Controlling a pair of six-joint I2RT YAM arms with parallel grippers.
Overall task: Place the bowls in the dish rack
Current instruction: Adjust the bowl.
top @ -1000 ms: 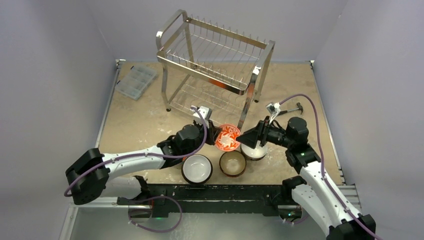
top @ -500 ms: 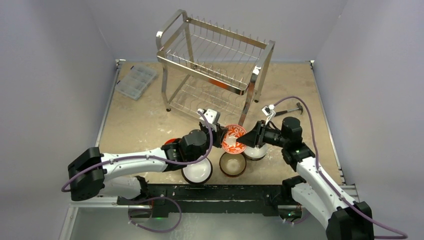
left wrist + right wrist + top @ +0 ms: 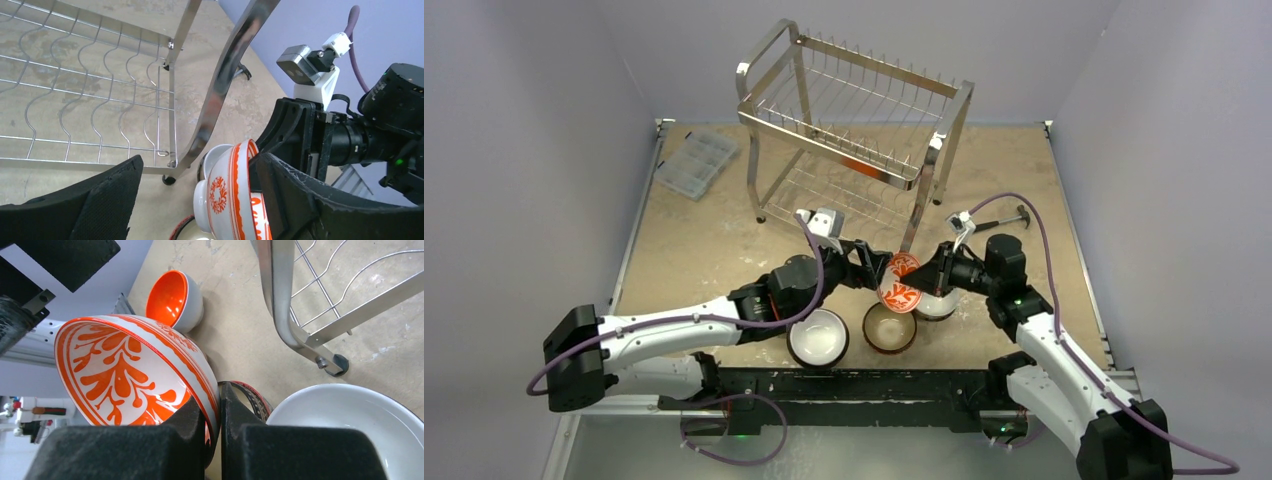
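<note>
Patterned bowl is off the tabletop, tipped on edge with its orange-and-white inside facing the near edge. It hangs just in front of the rack's near right leg, over the gap between the brown bowl and the white bowl.

Right gripper: fingers clenched on the patterned bowl's rim. Right wrist view shows one finger inside the wall and the other outside, pressed tight.

Left gripper: fingers released and spread wide. In the left wrist view the patterned bowl sits between them, close against the right-hand finger and well apart from the other. Cannot tell if that finger touches the bowl.

Rack stands at the far middle of the tabletop, the upper tier's prongs upright. An orange reflection shows on the face of the near rail.

Along the near edge, left to right: dark-rimmed bowl with white inside, then brown bowl, both upright, just beside each other. White bowl lies partly under the right gripper.

Orange bowl shows in the right wrist view, tilted, behind the patterned bowl; in the top view the left arm hides most of it.

Box, clear plastic, lies near the far left corner.
</note>
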